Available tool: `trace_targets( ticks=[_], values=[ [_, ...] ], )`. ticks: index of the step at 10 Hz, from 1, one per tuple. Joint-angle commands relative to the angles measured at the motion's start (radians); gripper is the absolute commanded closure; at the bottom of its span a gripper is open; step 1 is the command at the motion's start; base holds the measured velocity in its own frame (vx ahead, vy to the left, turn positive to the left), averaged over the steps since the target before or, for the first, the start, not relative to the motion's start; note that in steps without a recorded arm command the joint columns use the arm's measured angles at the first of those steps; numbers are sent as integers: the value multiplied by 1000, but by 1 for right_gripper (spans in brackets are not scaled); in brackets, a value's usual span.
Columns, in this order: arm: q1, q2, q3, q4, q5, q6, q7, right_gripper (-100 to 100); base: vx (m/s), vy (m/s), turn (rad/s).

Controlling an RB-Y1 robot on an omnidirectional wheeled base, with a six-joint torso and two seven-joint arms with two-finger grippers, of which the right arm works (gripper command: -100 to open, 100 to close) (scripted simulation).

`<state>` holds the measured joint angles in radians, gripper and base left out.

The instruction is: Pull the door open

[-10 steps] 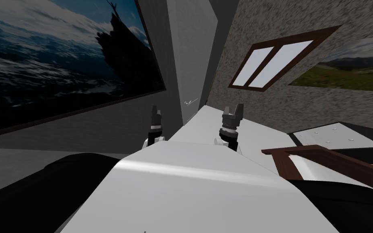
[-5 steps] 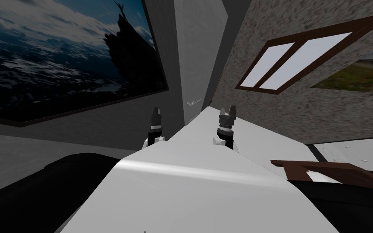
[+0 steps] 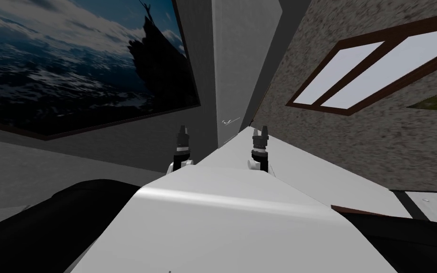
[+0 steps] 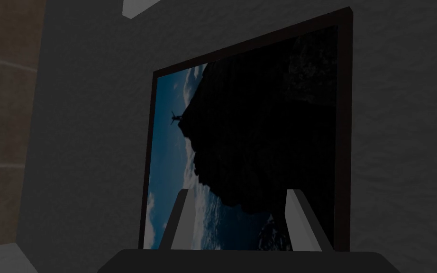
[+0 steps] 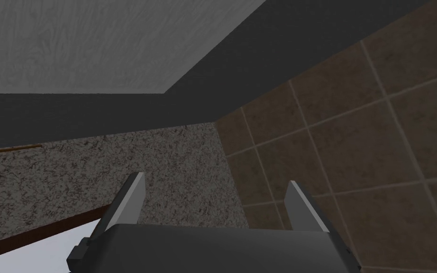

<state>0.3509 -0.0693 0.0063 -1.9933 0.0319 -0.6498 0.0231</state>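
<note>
A light grey door [image 3: 236, 57] stands ahead in a dark frame, between a grey wall and a speckled wall. Its small pale lever handle [image 3: 229, 121] sits low on the door's left side. My left gripper [image 3: 182, 129] is held up left of the handle, well short of the door; the left wrist view shows this gripper [image 4: 237, 192] open with nothing between its fingers. My right gripper [image 3: 260, 130] is raised to the right of the handle and apart from it. It [image 5: 215, 178] is open and empty too, with a grey wood-grain panel [image 5: 70, 42] ahead.
A large dark-framed picture [image 3: 70, 61] hangs on the grey wall at the left. A brown-framed window [image 3: 355, 80] sits in the speckled wall at the right. A white table's corner [image 3: 435, 204] and a brown edge [image 3: 355, 209] lie low at the right.
The whole head view has swung: the window and table slid right, so I turned left. My right gripper has rotated and moved slightly left towards the handle. The left arm is unchanged.
</note>
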Motion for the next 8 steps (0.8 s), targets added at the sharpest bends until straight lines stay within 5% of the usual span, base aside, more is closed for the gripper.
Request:
trace_targets(
  ticks=[1,8],
  values=[
    [-26,-9,0,50,-2,-4,-7,-100,75,-69,161],
    [-114,-37,2,252,-10,-13,-31,-100,51,-68,152]
  ],
)
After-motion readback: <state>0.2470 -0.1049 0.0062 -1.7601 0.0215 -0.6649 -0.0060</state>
